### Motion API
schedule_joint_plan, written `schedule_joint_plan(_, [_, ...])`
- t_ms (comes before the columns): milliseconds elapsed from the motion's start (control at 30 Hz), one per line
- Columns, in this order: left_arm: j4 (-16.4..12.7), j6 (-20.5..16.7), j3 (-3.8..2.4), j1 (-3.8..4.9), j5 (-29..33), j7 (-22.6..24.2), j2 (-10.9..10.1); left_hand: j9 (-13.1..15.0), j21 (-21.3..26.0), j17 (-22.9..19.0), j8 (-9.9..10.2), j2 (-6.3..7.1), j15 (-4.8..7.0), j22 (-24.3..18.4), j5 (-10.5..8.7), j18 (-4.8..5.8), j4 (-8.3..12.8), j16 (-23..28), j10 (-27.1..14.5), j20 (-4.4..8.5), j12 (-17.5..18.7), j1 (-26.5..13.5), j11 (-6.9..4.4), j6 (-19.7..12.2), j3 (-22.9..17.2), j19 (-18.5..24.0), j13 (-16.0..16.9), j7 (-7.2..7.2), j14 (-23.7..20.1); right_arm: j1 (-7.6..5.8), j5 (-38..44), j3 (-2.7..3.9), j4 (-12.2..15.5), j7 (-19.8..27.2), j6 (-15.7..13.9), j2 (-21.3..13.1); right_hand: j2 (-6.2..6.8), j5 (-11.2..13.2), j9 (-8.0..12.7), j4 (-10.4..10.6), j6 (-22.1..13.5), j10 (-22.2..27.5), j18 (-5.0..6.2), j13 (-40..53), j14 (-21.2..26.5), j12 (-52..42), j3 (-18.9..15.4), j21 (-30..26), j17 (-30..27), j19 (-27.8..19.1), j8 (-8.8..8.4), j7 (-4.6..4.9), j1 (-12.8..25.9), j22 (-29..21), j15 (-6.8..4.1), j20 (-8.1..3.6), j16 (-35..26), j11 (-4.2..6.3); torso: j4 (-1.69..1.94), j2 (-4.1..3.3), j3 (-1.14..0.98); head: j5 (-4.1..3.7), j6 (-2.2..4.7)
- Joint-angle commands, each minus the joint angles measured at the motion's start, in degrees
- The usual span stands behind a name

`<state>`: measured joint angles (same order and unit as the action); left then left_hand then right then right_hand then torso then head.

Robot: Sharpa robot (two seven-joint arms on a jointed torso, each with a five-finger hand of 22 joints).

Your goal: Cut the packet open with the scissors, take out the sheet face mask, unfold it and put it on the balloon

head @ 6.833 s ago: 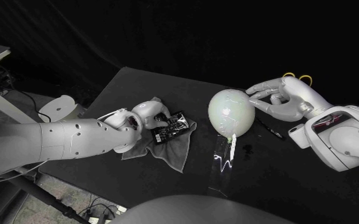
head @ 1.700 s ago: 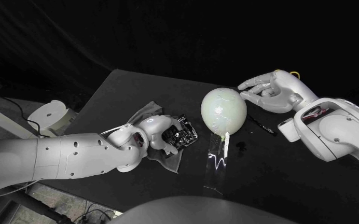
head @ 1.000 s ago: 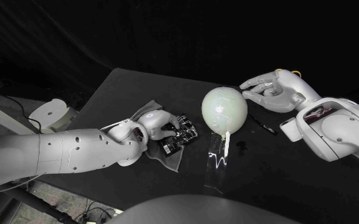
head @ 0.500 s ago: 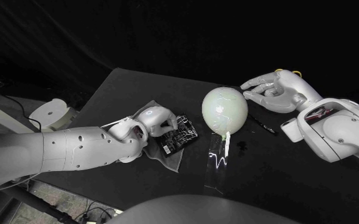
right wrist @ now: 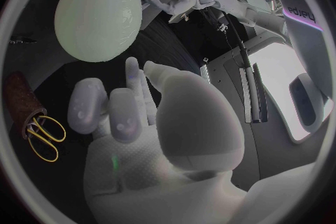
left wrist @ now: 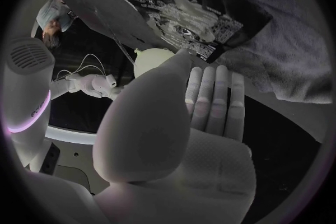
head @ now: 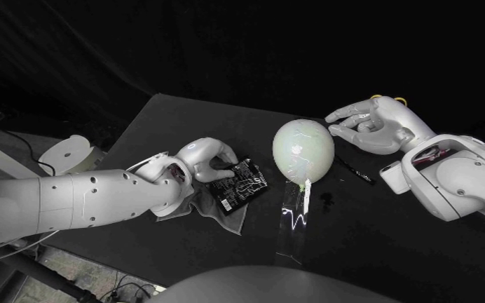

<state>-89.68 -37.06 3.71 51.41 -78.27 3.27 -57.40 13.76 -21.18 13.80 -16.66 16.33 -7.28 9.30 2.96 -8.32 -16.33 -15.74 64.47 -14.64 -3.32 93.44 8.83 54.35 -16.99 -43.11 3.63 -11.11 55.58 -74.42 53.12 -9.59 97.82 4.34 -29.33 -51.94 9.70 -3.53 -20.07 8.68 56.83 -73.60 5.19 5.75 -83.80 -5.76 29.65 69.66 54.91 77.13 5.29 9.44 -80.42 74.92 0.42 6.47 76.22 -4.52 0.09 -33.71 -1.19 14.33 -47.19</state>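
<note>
left robot hand [head: 207, 161] uncovered packet [head: 240, 184]; right robot hand [head: 372, 129] likewise empty; wrist shows scissors [right wrist: 42, 135]

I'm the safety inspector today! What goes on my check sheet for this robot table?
surface: black table.
job's things: balloon upright mid-table, no mask on it; black packet lying on a cloth, looks uncut; scissors in a brown holder beyond the right hand, untouched.
clutter: grey cloth under the packet; clear strip running from the balloon's knot toward the near edge; thin dark stick right of the balloon.
hands: left hand at the packet's edge, fingers straight, holding nothing; right hand beside the balloon, holding nothing.
cables: a few on the floor near the table's left corner.
surroundings: black curtain; white round stand off the table's left.
</note>
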Motion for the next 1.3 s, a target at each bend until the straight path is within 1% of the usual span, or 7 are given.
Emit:
schedule_joint_plan(33, [-0.93,4.14,-0.17,0.84,6.43,0.62,-0.47,-0.15,0.42,0.39,0.47,-0.11,0.2,-0.35,-0.18,-1.04,-0.02,-0.2,-0.36,-0.72,-0.55,-1.0,-0.1,-0.71,1.6,-0.27,0.16,-0.14,0.23,0.01,0.63,0.01,0.05,0.45,-0.08,-0.04,-0.08,-0.02,-0.06,-0.26,-0.15,-0.54,-0.19,0.1,0.36,0.2,-0.04,-0.19,-0.14,-0.28,0.09,-0.01,0.09,2.68,-0.28,-0.15,-0.35,-0.06,0.01,0.0,-0.02,-0.05,0.13])
schedule_joint_plan(333, [-0.78,9.6,-1.09,4.18,12.99,-1.96,-0.24,-0.1,-0.37,3.42,0.86,-1.74,1.47,-0.57,-0.15,-2.24,0.05,-5.36,-0.19,-0.88,-1.57,-0.7,-0.52,-1.07,7.28,-3.65,0.47,0.01,4.09,0.01,0.63,0.01,0.06,0.43,-0.12,-0.12,-0.08,-0.02,-0.06,-0.26,-0.15,-0.54,-0.19,0.1,0.36,0.2,-0.04,-0.19,-0.14,-0.28,0.09,-0.01,0.09,2.68,-0.28,-0.15,-0.35,-0.06,-0.1,-0.08,0.03,-0.06,0.32])
schedule_joint_plan(833, [9.86,23.99,-1.3,9.67,16.27,-15.92,8.17,0.61,-16.46,24.09,1.59,-5.46,4.4,7.39,0.06,-2.1,-0.45,-41.84,0.13,6.25,-10.06,-4.02,-1.96,-6.19,23.75,-17.79,3.92,0.38,10.46,0.0,0.61,0.02,-0.04,0.36,-0.08,0.2,0.01,0.0,-0.07,-0.27,-0.19,-0.57,-0.14,0.15,0.37,0.21,-0.07,-0.41,-0.21,-0.41,0.07,0.01,0.25,2.56,-0.28,-0.17,-0.38,-0.09,-0.07,-0.06,-0.02,-0.38,0.19])
schedule_joint_plan(933, [12.13,27.55,-1.32,10.2,18.12,-17.42,10.05,1.23,-21.91,39.41,0.3,-5.76,5.7,10.43,-0.03,-2.15,-0.31,-55.08,1.99,7.62,-16.99,-3.82,-3.29,-6.56,23.7,-20.91,8.02,1.4,18.54,-0.01,0.6,0.02,-0.03,0.34,-0.1,0.18,0.02,0.0,-0.07,-0.27,-0.19,-0.58,-0.07,0.15,0.41,0.21,-0.07,-0.72,-0.41,-0.62,0.07,0.02,0.27,2.37,-0.28,-0.17,-0.46,-0.09,-0.1,-0.05,-0.02,-0.52,0.07])
schedule_joint_plan(1000, [13.93,30.28,-1.33,10.61,19.91,-18.33,11.47,2.69,-31.89,56.34,-3.08,-6.0,6.44,16.69,0.2,-2.18,-0.17,-66.89,-4.59,8.98,-39.54,-3.46,-3.48,-8.43,22.91,-21.5,23.46,2.08,26.0,-0.01,0.57,0.02,-0.01,0.34,-0.11,0.17,0.02,0.0,-0.07,-0.27,-0.19,-0.58,-0.06,0.15,0.42,0.21,-0.07,-0.77,-0.44,-0.65,0.07,0.02,0.28,2.34,-0.28,-0.17,-0.48,-0.09,-0.1,-0.02,-0.02,-0.61,0.06])
schedule_joint_plan(1167, [16.77,34.41,-1.35,11.19,23.48,-19.57,13.62,3.22,-42.36,66.62,-5.31,-7.41,6.66,29.52,-0.36,-0.6,-0.33,-71.32,-7.15,8.97,-52.7,-3.37,-4.22,-8.73,22.52,-25.45,31.35,1.71,31.0,-0.02,0.53,0.02,0.0,0.32,-0.12,0.15,0.03,0.0,-0.07,-0.27,-0.19,-0.59,-0.03,0.16,0.43,0.21,-0.08,-0.87,-0.5,-0.71,0.07,0.02,0.3,2.29,-0.28,-0.17,-0.5,-0.09,-0.1,-0.03,-0.03,-0.7,0.02])
schedule_joint_plan(1300, [18.17,35.98,-1.36,11.43,25.25,-20.14,14.63,3.05,-48.03,70.62,-5.63,-7.86,6.65,37.88,-0.22,0.66,-0.24,-72.69,1.12,9.01,-64.66,-3.24,-4.16,-8.86,22.56,-28.99,45.72,1.51,32.69,-0.03,0.51,0.02,-0.03,0.32,-0.09,0.18,0.03,0.0,-0.07,-0.27,-0.19,-0.59,-0.03,0.16,0.43,0.21,-0.08,-0.87,-0.5,-0.71,0.07,0.02,0.3,2.29,-0.28,-0.17,-0.5,-0.09,-0.04,-0.01,-0.03,-0.77,-0.07])
